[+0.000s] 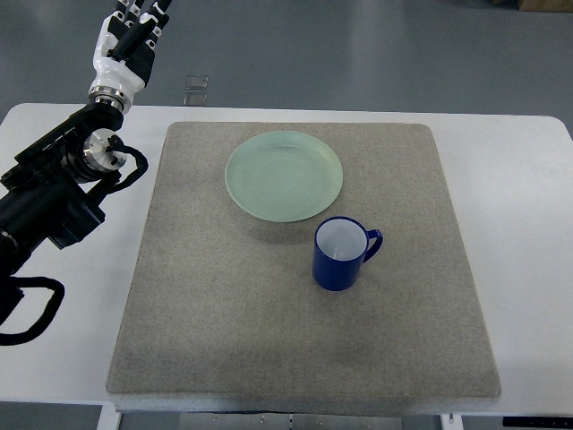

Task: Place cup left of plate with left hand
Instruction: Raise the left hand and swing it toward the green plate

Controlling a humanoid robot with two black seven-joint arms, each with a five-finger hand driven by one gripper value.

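Your upright dark blue ceramic cup (339, 254) stands on the grey felt mat (224, 313), just below-right of the pale green round plate (284, 175), not touching it. Bare mat lies left of the plate. Your left hand (131, 38) hangs beyond the mat's far-left corner, empty, fingers straight.

So it's a plain white table (528, 206) with a grey felt-looking mat (269, 340) covering most of the top. Behind it there's smooth grey floor (358, 54), evenly lit, with a small clear bracket thing (195, 87) near the table's far edge.
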